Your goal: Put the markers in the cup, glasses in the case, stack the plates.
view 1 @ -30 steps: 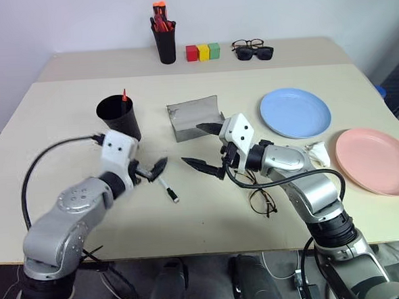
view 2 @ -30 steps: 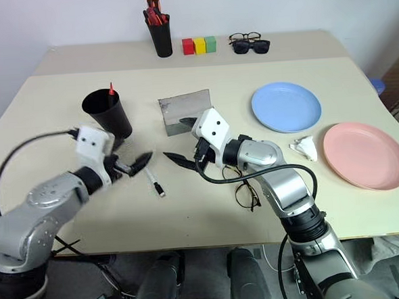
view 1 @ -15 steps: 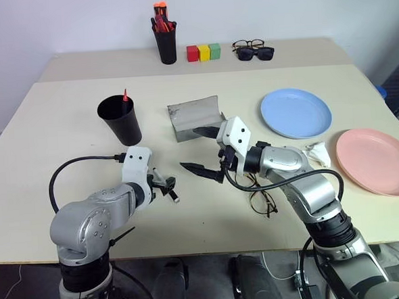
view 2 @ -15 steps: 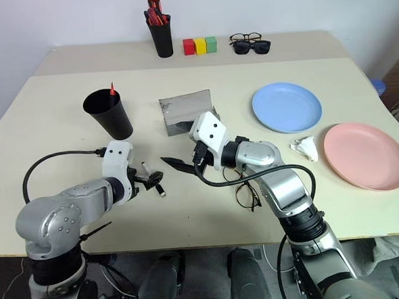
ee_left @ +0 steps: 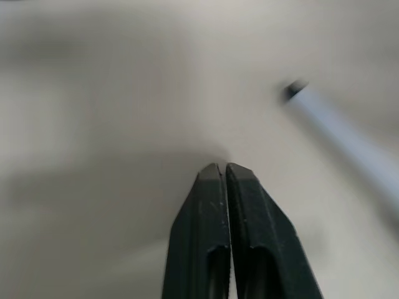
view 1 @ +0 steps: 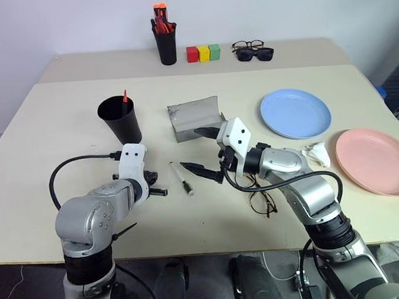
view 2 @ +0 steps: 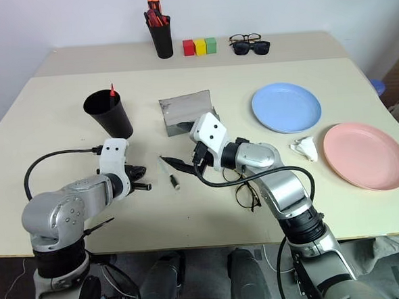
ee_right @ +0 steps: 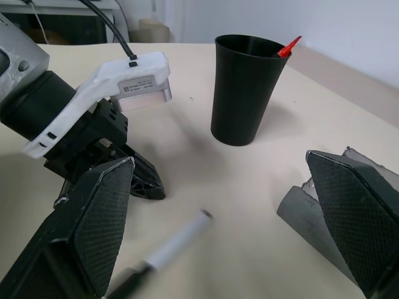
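The white marker point(view 1: 182, 178) with black ends lies loose on the table, just right of my left gripper point(view 1: 160, 191). That gripper is shut on nothing, its tips point(ee_left: 221, 168) down at the tabletop. The black cup point(view 1: 120, 119) stands behind it with the red marker's tip point(view 1: 124, 95) poking out. My right gripper point(view 1: 201, 151) hangs open above the table between the grey case point(view 1: 196, 118) and the white marker. The wire-rimmed glasses point(view 1: 260, 196) lie under the right forearm. The blue plate point(view 1: 295, 113) and the pink plate point(view 1: 376, 160) sit apart at the right.
A crumpled white scrap point(view 1: 316, 154) lies between the plates. On the far table stand a black pen pot point(view 1: 165, 40), three coloured blocks point(view 1: 202, 52), and dark glasses point(view 1: 252, 50).
My left gripper sank to the table and snapped shut without catching the white marker, which slid off to the right. The right arm stayed still.
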Controlling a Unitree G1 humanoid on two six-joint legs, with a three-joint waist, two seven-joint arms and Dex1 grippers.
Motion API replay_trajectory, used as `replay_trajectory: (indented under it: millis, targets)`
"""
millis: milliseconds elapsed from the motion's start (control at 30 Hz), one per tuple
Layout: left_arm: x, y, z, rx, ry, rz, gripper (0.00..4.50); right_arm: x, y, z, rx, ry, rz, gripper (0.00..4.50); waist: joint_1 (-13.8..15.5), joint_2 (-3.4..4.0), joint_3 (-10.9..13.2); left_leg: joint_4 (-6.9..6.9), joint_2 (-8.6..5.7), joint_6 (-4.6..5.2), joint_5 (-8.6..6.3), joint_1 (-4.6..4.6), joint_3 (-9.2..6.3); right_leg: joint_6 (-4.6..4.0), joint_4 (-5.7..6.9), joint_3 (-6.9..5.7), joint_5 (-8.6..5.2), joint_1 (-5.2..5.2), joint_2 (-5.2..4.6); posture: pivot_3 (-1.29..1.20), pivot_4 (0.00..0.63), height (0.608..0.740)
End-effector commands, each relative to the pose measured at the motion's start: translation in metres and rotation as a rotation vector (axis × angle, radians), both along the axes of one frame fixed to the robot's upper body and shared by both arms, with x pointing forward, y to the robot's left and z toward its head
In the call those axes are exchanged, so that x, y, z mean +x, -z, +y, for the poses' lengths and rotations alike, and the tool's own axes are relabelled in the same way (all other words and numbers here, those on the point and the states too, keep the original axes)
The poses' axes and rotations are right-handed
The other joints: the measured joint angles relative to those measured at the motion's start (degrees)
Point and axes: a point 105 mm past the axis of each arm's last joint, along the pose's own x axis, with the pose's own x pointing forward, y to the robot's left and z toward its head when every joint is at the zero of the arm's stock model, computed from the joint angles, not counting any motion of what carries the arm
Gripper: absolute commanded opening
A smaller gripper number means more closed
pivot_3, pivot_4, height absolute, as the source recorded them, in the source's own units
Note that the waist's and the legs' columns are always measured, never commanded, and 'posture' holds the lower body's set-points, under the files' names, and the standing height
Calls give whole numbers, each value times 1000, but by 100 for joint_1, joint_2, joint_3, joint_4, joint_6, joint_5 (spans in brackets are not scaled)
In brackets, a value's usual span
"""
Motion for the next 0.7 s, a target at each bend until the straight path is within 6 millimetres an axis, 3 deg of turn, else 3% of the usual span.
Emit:
replay_trajectory:
  millis: [33,133,300,400,500,633,700]
  targets:
    - [9,-35,-3,-11,95,-209,57,-7,-12,5,22,-31,-50,4500,-3,-5,5,0,0,0,0,-2,0,0,0,0,0,-3,0,0,150,740]
    - [12,-54,5,-17,131,-305,57,-7,-12,5,18,-38,-51,4500,3,-5,5,-1,1,-1,0,-12,0,-1,-1,1,0,-14,0,0,150,740]
    - [10,-62,2,-9,208,-335,57,-7,-13,6,15,-42,-56,4500,6,-6,7,-2,1,0,0,-14,2,-1,-5,2,0,-14,0,0,150,740]
    - [3,-60,-16,-49,296,-305,858,-7,-12,6,15,-44,-56,4500,5,-6,7,-2,0,0,0,-15,2,-1,-5,2,0,-14,-1,0,150,740]
    - [-1,-44,-31,-66,323,-209,2298,-7,-12,6,14,-43,-57,4500,7,-6,7,-1,0,0,0,-15,2,0,-5,2,0,-13,-1,0,150,740]
    - [7,-26,-38,-65,196,-105,4413,-6,-12,5,18,-27,-58,4500,9,-10,9,1,0,0,0,-15,2,1,-5,2,0,-11,-1,0,150,740]
    - [8,-21,-41,-57,158,-65,4413,-6,-12,5,20,-21,-57,4500,-14,-10,9,1,0,0,0,-14,2,2,-2,2,1,-13,0,0,150,740]
